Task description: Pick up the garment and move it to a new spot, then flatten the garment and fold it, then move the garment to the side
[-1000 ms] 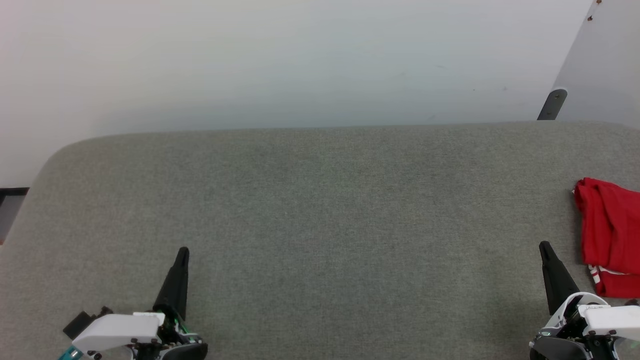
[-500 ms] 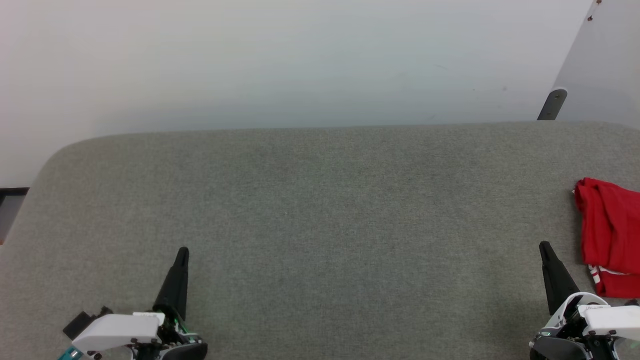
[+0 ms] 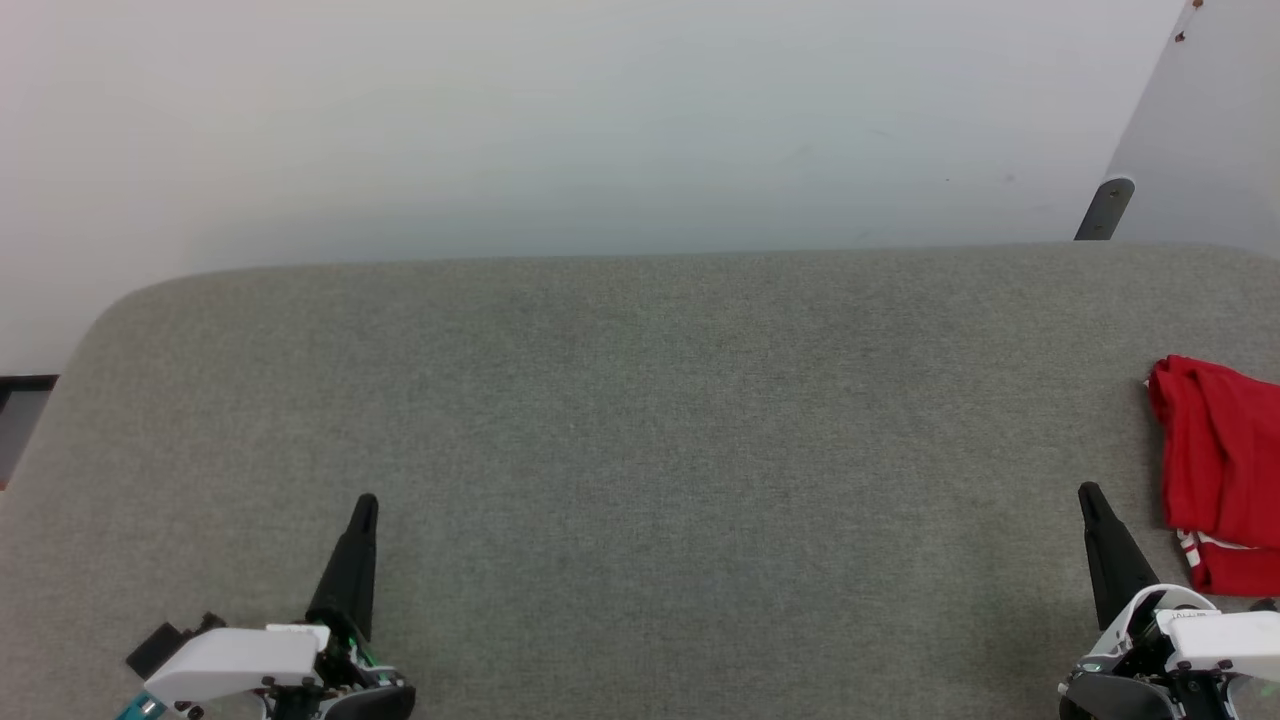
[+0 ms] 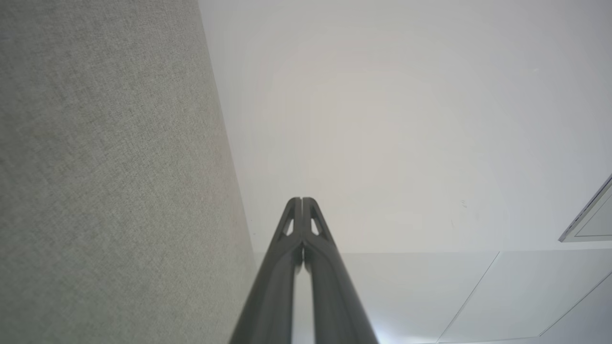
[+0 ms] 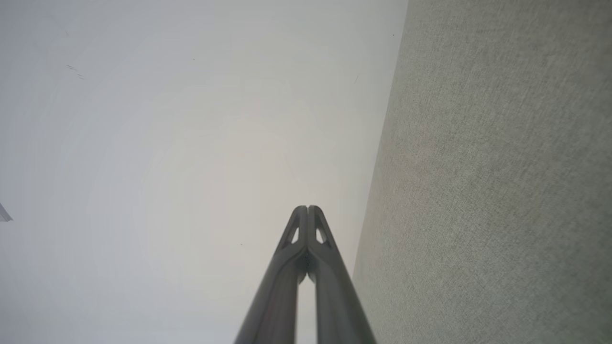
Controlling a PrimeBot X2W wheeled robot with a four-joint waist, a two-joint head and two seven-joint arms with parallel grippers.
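One red garment [image 3: 1222, 470], bunched in soft folds at the far right edge of the desk [image 3: 640, 400], cut off by the frame, with a strip of white-and-red trim [image 3: 1192, 546] peeking out at the near end. Hard to call neatly folded or merely heaped from this much cloth. Fits two stages equally: dropped in a pile, waiting to be lifted and spread, or folded up and parked at the side, job closed out. Just left of that cloth and apart from it, right pincer [image 3: 1089, 495]: tips pressed together, holding nothing, parked low near the front edge. Well apart, across the wide bare middle, left pincer [image 3: 366, 503]: same story, pinched tight, empty, tip pointing up the desk. Confirmed from each wrist: no gap between the tips, nothing caught there. Judging technique only as far as safe: limp cloth, likely to sag from a single pinch; for any handling, better gripped at a seam or the trim than at a loose middle fold, both grips level to keep the fabric square. No telling from here about any handling due now. On containers: none to name; only the desk bearing the garment, pale wall [image 3: 600, 120] behind.
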